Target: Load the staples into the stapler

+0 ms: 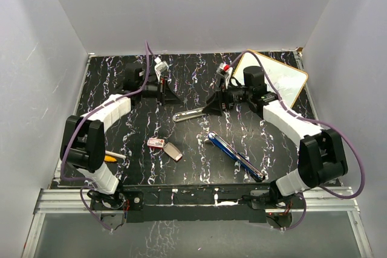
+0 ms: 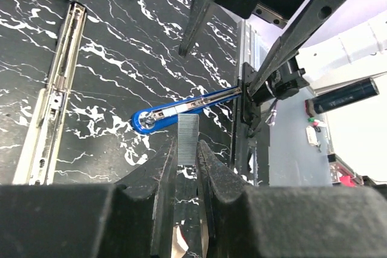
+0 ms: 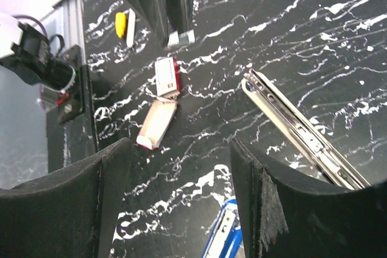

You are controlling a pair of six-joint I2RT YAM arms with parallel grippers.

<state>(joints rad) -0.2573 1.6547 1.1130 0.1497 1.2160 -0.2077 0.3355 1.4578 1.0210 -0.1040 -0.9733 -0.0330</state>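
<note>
My left gripper (image 1: 174,97) (image 2: 187,147) is shut on a grey strip of staples (image 2: 188,138), held above the table; the strip also shows in the right wrist view (image 3: 180,37). Two staplers lie opened out: a cream-grey one mid-table and a blue one nearer the front right. My right gripper (image 1: 211,106) (image 3: 181,191) is open and empty, just right of the cream-grey stapler's end. The red-pink staple box (image 1: 156,142) (image 3: 165,77) and its tan tray (image 1: 173,151) (image 3: 156,125) lie front left of centre.
A yellow-orange thing and a thin white one lie side by side by the left arm's base. A white board with a tan rim (image 1: 278,77) leans at the back right. White walls close in the black marbled table (image 1: 199,167) on three sides.
</note>
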